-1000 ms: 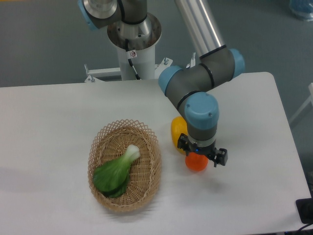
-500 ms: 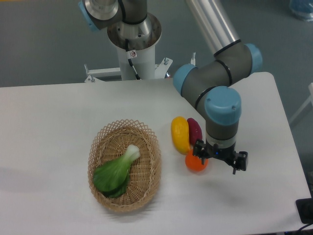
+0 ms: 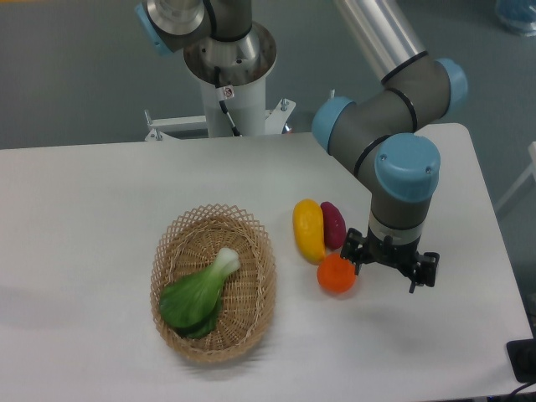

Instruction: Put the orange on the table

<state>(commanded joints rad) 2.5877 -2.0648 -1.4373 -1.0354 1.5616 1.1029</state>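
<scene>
light: bright, even, overhead | shadows: soft, faint on tabletop [image 3: 100,209] beside basket [image 3: 213,283] | glare: mild on arm tube | focus: slightly soft, no edge distortion

Orange [image 3: 337,275] bright orange-red; table [image 3: 84,209] plain white; basket [image 3: 213,289] tan woven lattice; end effector [image 3: 390,266] black.
</scene>
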